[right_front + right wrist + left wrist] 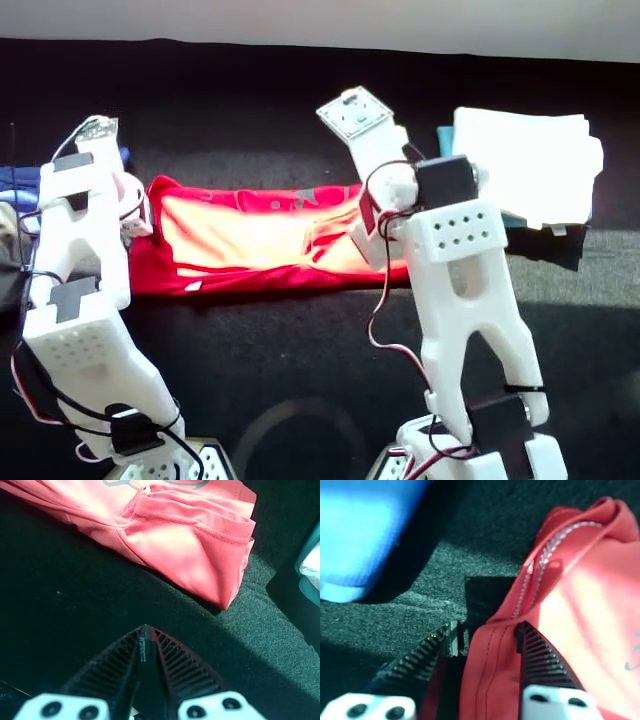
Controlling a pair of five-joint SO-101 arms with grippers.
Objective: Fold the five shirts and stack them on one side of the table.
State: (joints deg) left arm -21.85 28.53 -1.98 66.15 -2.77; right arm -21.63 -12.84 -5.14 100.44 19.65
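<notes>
Left edge: blue shirt (14, 186), just beyond the left arm. Left gripper (485, 630) closing on the left-end hem of the red shirt (240, 240), which lies mid-table as a long folded band. Right gripper (145, 631) has its tips pressed together above dark table (300, 340), near the shirt's right corner. Far right: folded stack (520, 165), white on top. Bare table runs along the shirt's near edge.

Left gripper (485, 640) closing – right gripper (145, 630) closed, both arms extended
</notes>
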